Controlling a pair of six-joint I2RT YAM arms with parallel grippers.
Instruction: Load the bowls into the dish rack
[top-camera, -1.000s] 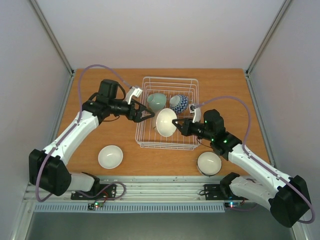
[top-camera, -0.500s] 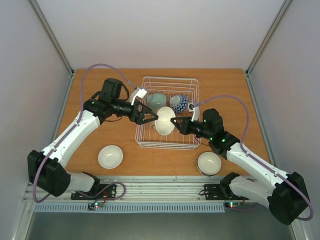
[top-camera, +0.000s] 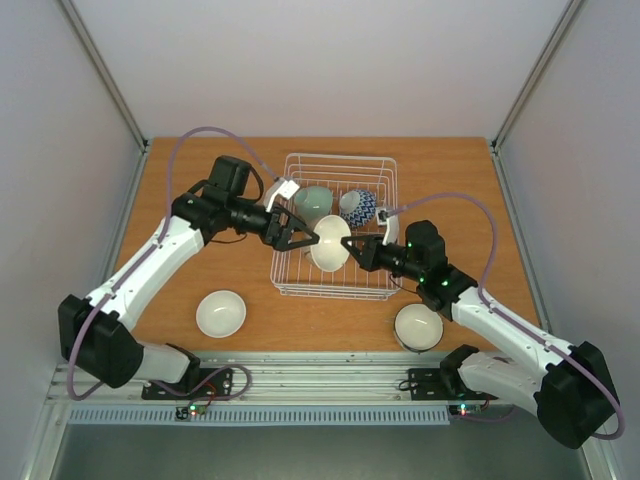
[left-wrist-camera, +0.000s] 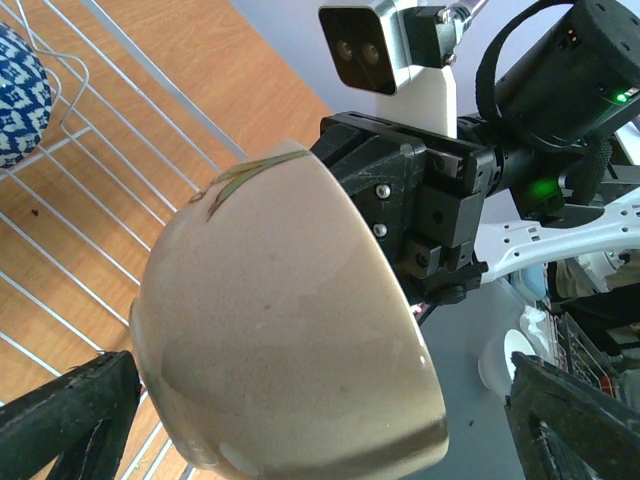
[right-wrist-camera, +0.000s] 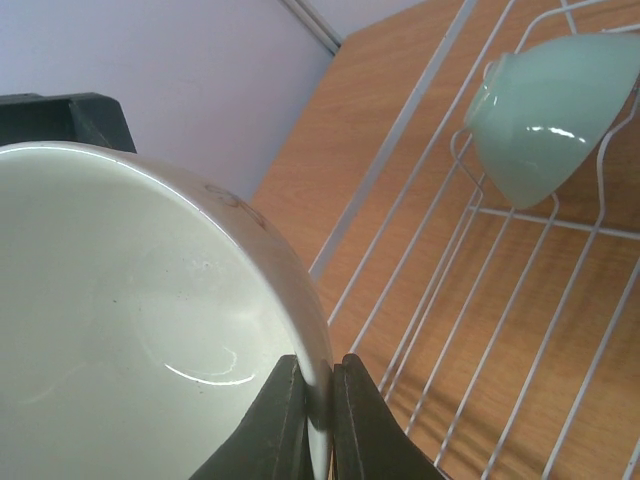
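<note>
l gripper (top-camera: 311, 238) nearer cream bowl (top-camera: 333, 246)

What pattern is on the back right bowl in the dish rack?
The bowl is dark blue with small white motifs; clearest in the left wrist view.

Cream bowl (top-camera: 331, 243), mint bowl (top-camera: 312, 202), blue bowl (top-camera: 358, 207), seemingly diamond-patterned

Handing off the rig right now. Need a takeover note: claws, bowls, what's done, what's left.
Right claw: shut on the rim of the cream bowl, holding it over the dish rack.
Left claw: open, fingers either side of that bowl, not gripping.
Done: mint green bowl and blue patterned bowl are in the rack.
Left: seat the cream bowl, then load the left white bowl and right white bowl from the table.
</note>
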